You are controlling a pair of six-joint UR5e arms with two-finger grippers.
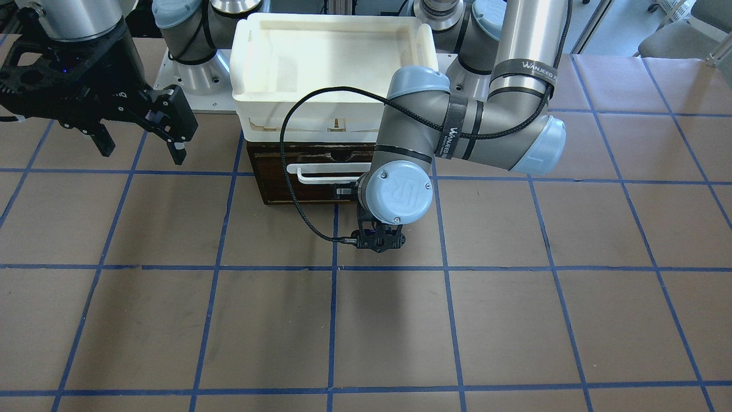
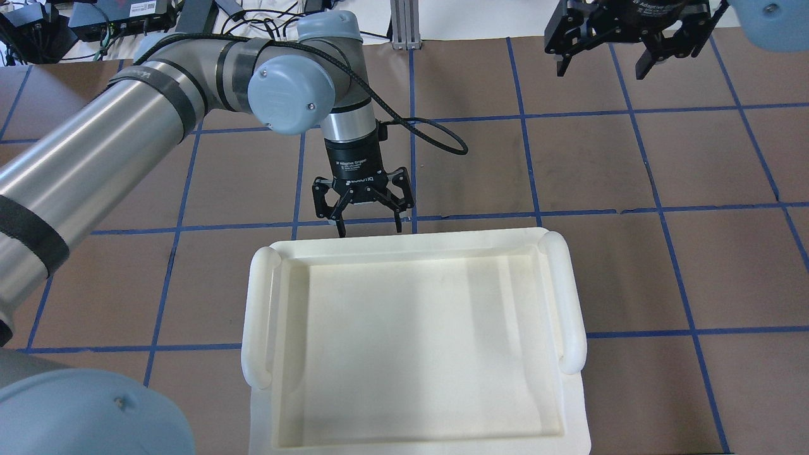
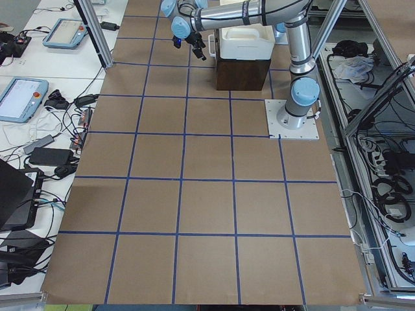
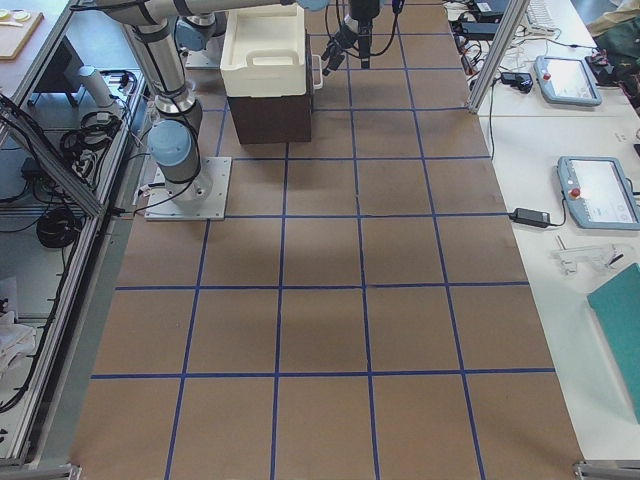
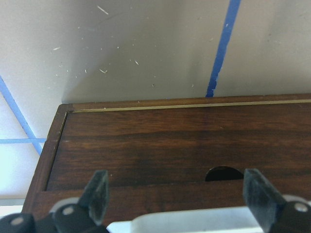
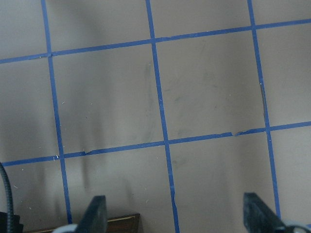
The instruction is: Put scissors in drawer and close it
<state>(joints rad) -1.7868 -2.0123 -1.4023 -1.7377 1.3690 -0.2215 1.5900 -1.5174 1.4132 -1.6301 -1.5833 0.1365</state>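
Right now my left gripper hangs released, fingers spread either side of the white bar handle on the drawer, whose dark front sits flush beneath the white tray. Where the scissors lie I cannot tell. ROBOTIQ is printed on that gripper's body, UR on the blue wrist cap, WANJEED on the black straps. My right gripper, lettered Adaptive Gripper, hovers off to the side, likewise unclenched.
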